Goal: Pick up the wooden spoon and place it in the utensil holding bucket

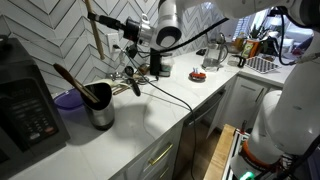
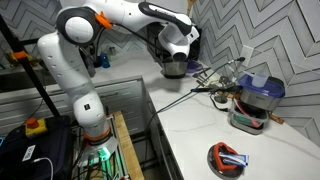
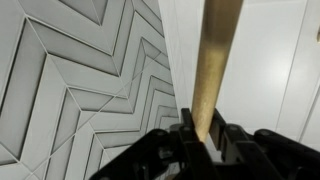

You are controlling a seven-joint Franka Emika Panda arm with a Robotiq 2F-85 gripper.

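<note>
My gripper [image 3: 203, 135] is shut on the light wooden handle of the spoon [image 3: 212, 60], which runs up out of the jaws in front of the white surface beside the tiled wall in the wrist view. In an exterior view the gripper [image 1: 97, 18] reaches level toward the wall. The spoon [image 1: 95, 50] hangs down from it over the metal utensil bucket [image 1: 100, 112]. The bucket holds dark utensils. The spoon's lower end is not inside it. In an exterior view the bucket [image 2: 248, 112] stands by the wall, past the arm's wrist [image 2: 175, 50].
A purple bowl [image 1: 67, 100] sits behind the bucket and a black appliance [image 1: 25, 115] stands beside it. Wire utensils [image 1: 125, 75] and a black cable [image 1: 170, 98] lie on the counter. A red item [image 2: 228, 158] lies near the counter's edge.
</note>
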